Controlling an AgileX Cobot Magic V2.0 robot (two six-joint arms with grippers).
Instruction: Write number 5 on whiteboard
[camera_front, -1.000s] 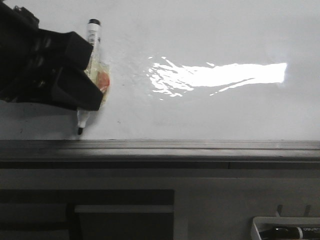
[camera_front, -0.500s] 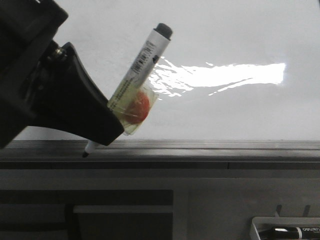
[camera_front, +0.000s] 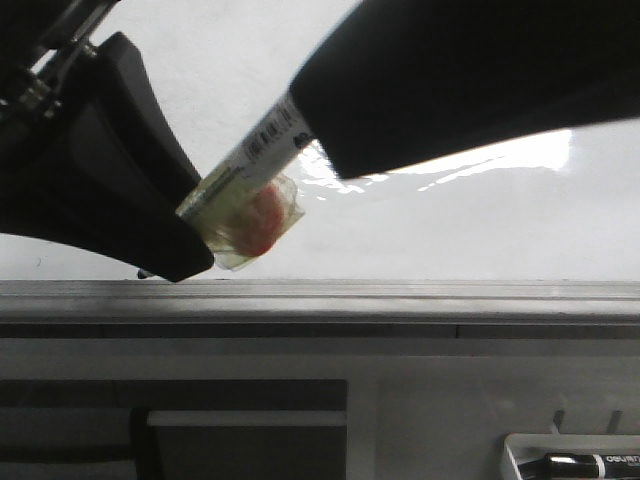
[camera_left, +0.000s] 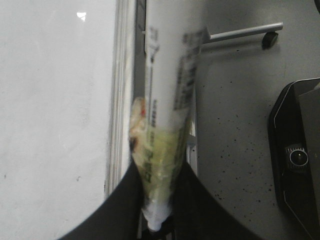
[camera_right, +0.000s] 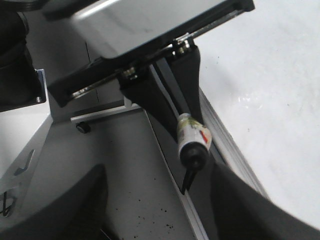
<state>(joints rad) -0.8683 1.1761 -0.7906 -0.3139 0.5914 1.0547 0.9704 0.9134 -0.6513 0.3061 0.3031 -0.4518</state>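
My left gripper (camera_front: 185, 245) (camera_left: 160, 170) is shut on a white marker (camera_front: 262, 140) (camera_left: 167, 95), on the part wrapped in clear tape with a red spot (camera_front: 255, 222). The marker is tilted, its tip low by the grey edge rail (camera_front: 400, 295). My right gripper (camera_front: 330, 120) (camera_right: 160, 172) comes in from the upper right and stands open, its fingers wide on either side of the marker's black cap end (camera_right: 192, 152). That end is hidden in the front view. The whiteboard (camera_front: 450, 230) (camera_left: 55, 100) (camera_right: 270, 75) is glossy with glare. No number 5 is in view.
A small white tray (camera_front: 515, 452) with another marker (camera_front: 590, 463) sits at the bottom right below the board. Grey speckled floor (camera_left: 235, 125) lies beside the board, with a wheeled stand leg (camera_left: 245, 34) and a black housing (camera_left: 297, 150).
The left gripper has swung the marker off the board, raising and tilting it with the tip by the rail. The right gripper has come in from the upper right over the cap end.
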